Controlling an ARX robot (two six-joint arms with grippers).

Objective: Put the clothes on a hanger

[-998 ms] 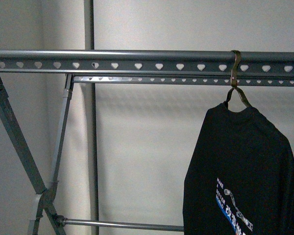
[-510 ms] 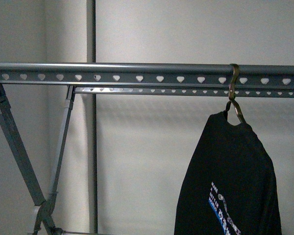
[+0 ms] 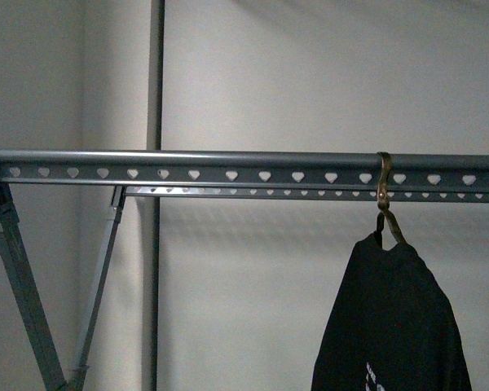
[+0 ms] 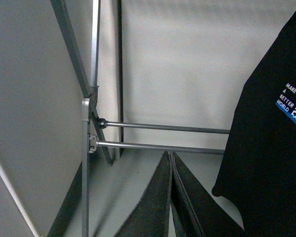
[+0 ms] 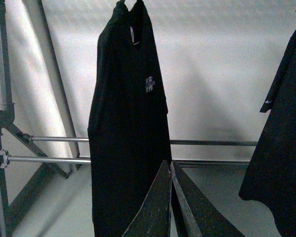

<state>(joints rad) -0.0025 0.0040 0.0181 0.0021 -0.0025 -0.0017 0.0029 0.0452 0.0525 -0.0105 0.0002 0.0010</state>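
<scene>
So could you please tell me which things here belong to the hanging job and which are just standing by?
Job:
- T-shirt, hanging from the small hook
- small hook, over the rack's rail
- rack
- left pincer, shut, holding nothing
- right pincer, shut, holding nothing

Bystanders:
- second dark garment, in the right wrist view's middle
- wall

large grey metal clothes rack with heart-punched rails (image 3: 228, 167): front rail spans the front view, second rail just behind it | black short-sleeved T-shirt (image 3: 395, 318): hangs from small brown hook (image 3: 384, 191) near front rail's right end | slanted legs (image 3: 20, 285): under rail's left end
</scene>
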